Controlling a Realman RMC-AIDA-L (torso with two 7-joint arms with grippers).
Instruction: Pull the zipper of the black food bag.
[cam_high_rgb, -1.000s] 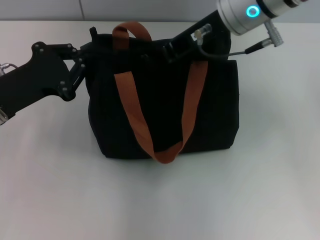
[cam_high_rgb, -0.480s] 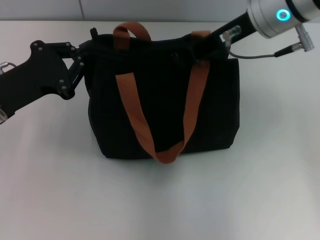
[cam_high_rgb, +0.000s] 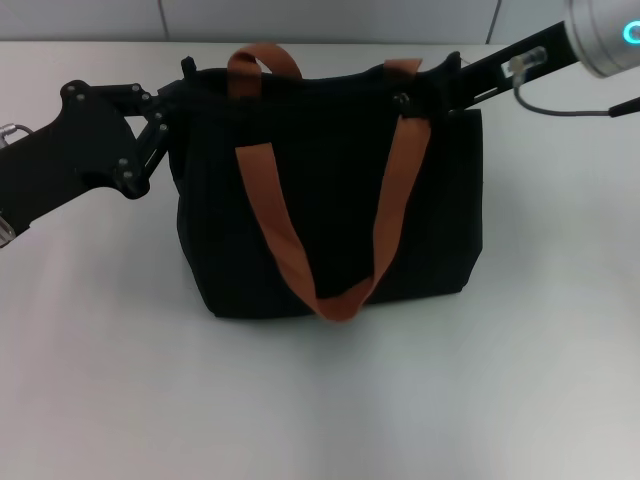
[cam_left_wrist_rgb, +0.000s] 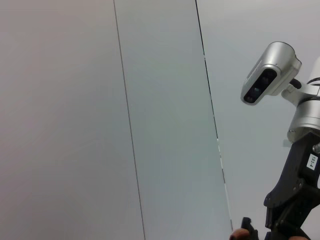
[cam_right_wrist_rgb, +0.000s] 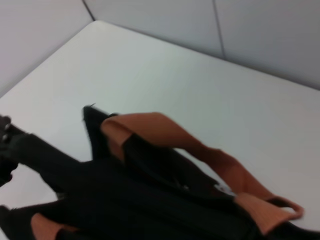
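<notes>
Black food bag (cam_high_rgb: 330, 200), orange-brown straps (cam_high_rgb: 280, 230); table (cam_high_rgb: 320, 400) seemingly white.

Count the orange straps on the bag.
2. One strap hangs in a long loop down the bag's front face. The other strap arches above the top edge at the back, toward the left pincer. None seem hidden.
</notes>
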